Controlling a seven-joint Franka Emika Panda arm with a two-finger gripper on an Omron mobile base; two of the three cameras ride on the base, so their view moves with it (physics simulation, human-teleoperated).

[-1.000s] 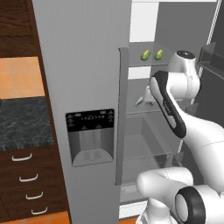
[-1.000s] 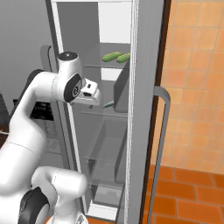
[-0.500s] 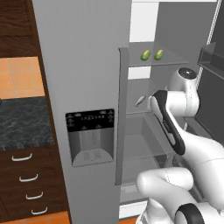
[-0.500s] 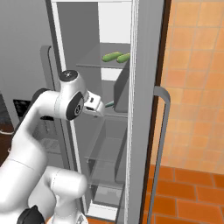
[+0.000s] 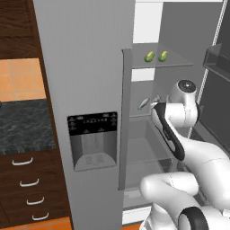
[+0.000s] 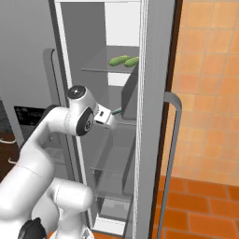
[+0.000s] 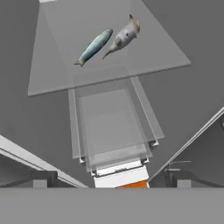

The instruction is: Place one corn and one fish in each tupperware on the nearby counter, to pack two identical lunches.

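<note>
**Claw at open fridge, over the fish shelf, nothing picked yet**

Claw [image 6: 111,120] sits inside the open fridge [image 5: 85,67] at the middle glass shelf [image 7: 57,52] level. Hand view: two fish on that shelf, the slim one [image 7: 94,47] beside the stubbier, tilted one [image 7: 124,36], close together, can't tell if touching. Claw tips sit wide apart at the bottom edge, so it's well open, nothing held. Two corn cobs [image 5: 149,56] [image 5: 163,56] lie side by side on the shelf above, also seen from the right base camera [image 6: 120,60]. Counter [image 5: 27,126] is left of the fridge; tupperware out of frame here.

Handling guess: fish look light, thin, smooth, probably slippery on glass and apt to slide or spin if nudged. Best hold is across the mid-body, at the widest part, jaws square to its length; avoid the tapered tail. Take the slim one first, approaching from the free side so the neighbour isn't bumped.
</note>
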